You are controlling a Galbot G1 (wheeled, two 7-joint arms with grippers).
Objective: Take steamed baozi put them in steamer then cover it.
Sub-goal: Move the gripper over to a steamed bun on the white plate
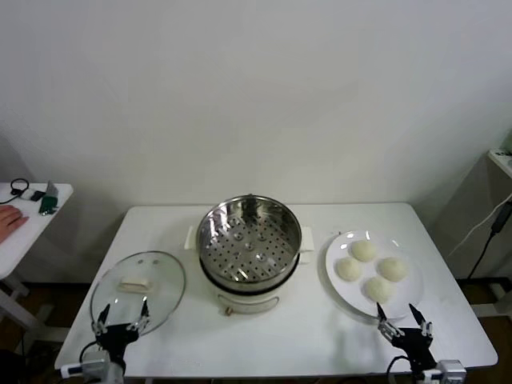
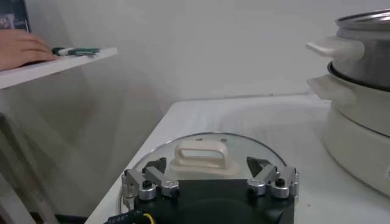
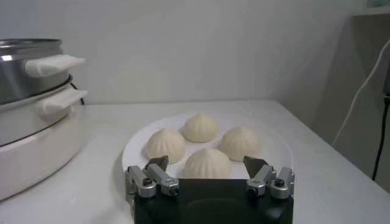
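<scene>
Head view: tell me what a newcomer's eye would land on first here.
The shiny steel steamer stands open at the middle of the white table, its holed tray bare. To its right a white plate carries four pale baozi, and to its left the glass lid lies flat on the table. The left gripper and right gripper wait open at the near edge, one by the lid, one by the plate.

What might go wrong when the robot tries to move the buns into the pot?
1. The four buns sit close together on the plate, so the open right tool may bump a neighbour while grabbing one.
2. They look soft; a hard squeeze might squash one.
3. The glass lid lies flat near the table's front left corner, by the open left tool; a nudge might slide it off.
</scene>
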